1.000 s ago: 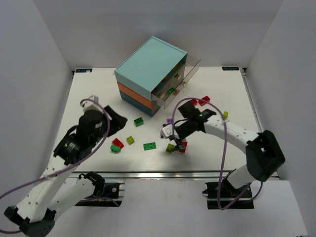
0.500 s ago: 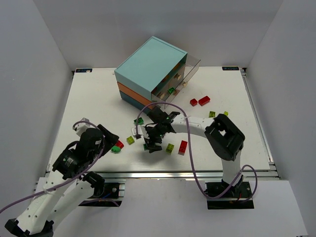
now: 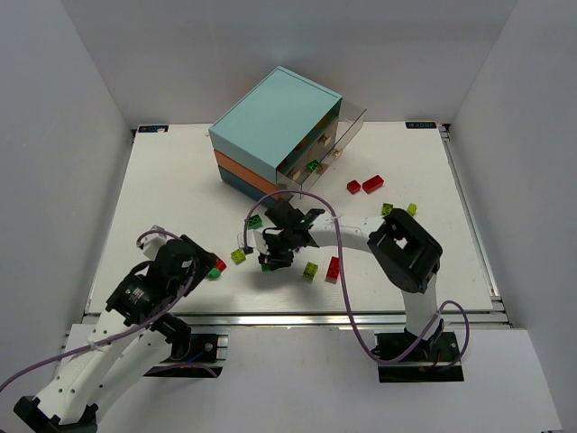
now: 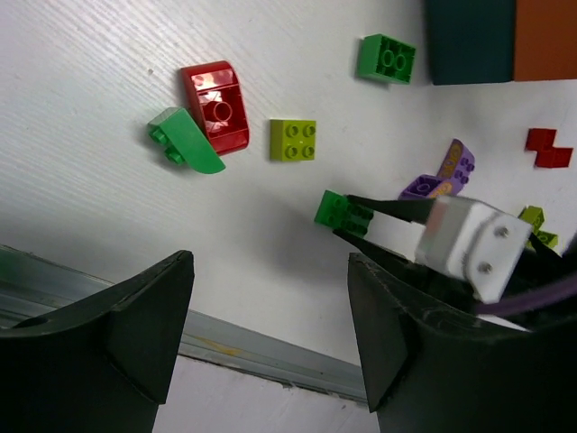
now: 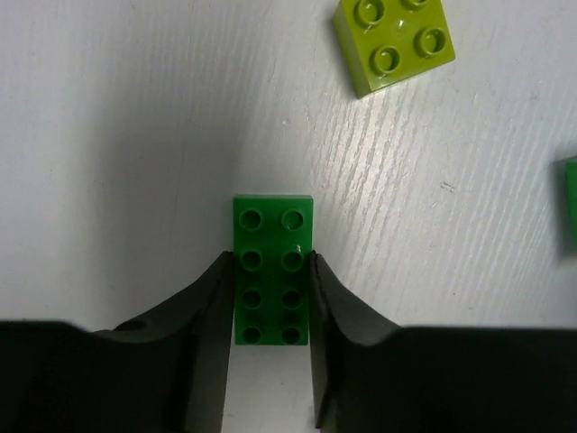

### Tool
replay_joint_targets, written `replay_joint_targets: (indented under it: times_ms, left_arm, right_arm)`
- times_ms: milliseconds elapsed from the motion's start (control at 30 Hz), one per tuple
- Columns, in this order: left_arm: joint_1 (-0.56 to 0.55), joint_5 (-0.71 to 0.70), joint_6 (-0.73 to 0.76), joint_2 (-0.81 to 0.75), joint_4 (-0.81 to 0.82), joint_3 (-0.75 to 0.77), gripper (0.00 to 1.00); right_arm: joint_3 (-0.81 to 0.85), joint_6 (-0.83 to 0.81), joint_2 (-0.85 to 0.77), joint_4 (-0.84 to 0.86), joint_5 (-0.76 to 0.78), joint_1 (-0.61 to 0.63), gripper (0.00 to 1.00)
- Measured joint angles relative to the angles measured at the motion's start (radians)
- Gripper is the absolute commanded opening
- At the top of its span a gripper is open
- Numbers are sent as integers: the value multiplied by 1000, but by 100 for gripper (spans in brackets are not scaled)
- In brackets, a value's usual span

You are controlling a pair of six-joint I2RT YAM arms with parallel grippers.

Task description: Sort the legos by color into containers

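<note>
Now the right pincer (image 3: 273,260) has swung leftward and narrowed, clamping the long sides of a green eight-stud plastic brick (image 5: 270,230) near the white table's (image 3: 180,180) near edge; left pincer (image 4: 268,262) gapes, empty.

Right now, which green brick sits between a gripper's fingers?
The long green eight-stud brick, between the fingers of the right gripper. The square green brick near the chest and the curved green piece beside the red brick lie free.
</note>
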Motion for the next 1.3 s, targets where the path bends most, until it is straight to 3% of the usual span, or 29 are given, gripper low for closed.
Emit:
replay_joint_targets:
  times_ms: [133,333,500,633,767,1033,1267,1300]
  left_arm:
    - [0,-3,-44,0,21,-61,81]
    - [0,-31,-124,3,63,-130,87]
    - [0,-76,-169,34,140,-177,90]
    - [0,-91,-192,112,191,-188,90]
    - [0,-92,-201,184,224,-188,90]
    - [0,-91,-204,196,258,-188,90]
    - [0,-91,-203,198,257,-188,90]
    - [0,-91,-203,199,257,-188,91]
  right_arm:
    - [-39,-11,-29,16,2,0,1]
    - [-60,-41,-98,-121,-98,-24,0]
    - [21,-52,-266,-268,-259,-72,0]
    - [98,18,-409,-264,-332,-124,0]
    - [148,182,-495,-180,-303,-220,0]
    - [444,421,-324,-71,-165,-439,0]
    - [543,453,-172,-63,-142,-512,0]
    - [543,452,-161,-65,-142,-512,4]
